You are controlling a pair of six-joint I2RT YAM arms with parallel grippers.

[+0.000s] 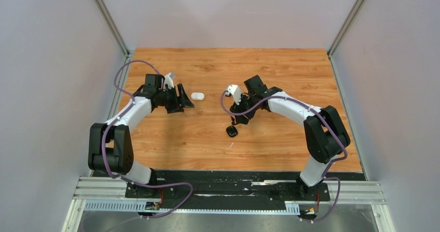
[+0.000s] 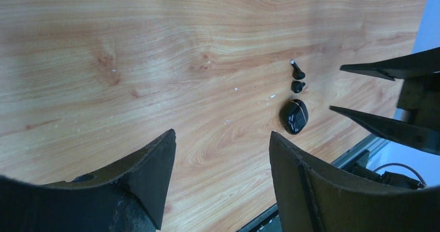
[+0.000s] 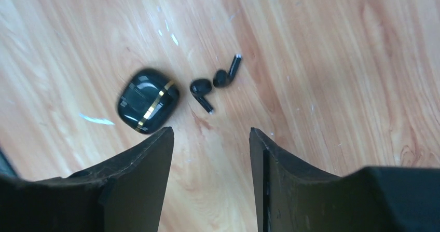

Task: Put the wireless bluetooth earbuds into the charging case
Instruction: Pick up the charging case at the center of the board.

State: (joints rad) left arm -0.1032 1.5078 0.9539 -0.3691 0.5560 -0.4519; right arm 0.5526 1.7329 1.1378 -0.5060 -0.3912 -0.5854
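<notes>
**Out in the open, nothing held**

From above, the wooden table has a small white case near the middle. The left gripper sits just beside it, on its left. The right gripper points down at the wood. A black case lies just on the near side of it. Anything smaller is too tiny to pick out from up here.

From the left wrist, the two fingers are spread wide with nothing between them. Past them, the black case lies on the wood. Two tiny black earbuds lie in a row just beyond it, close by but not inside it. The right gripper's thin fingers poke in from the right edge, apart from each other. The white case just peeks in at the top edge.

From the right wrist, the fingers are also spread wide and hold nothing. The black case has a gold band and looks shut. The two earbuds, each with a short stem, lie just beside it on the right, close together. I cannot tell whether they touch each other.
</notes>
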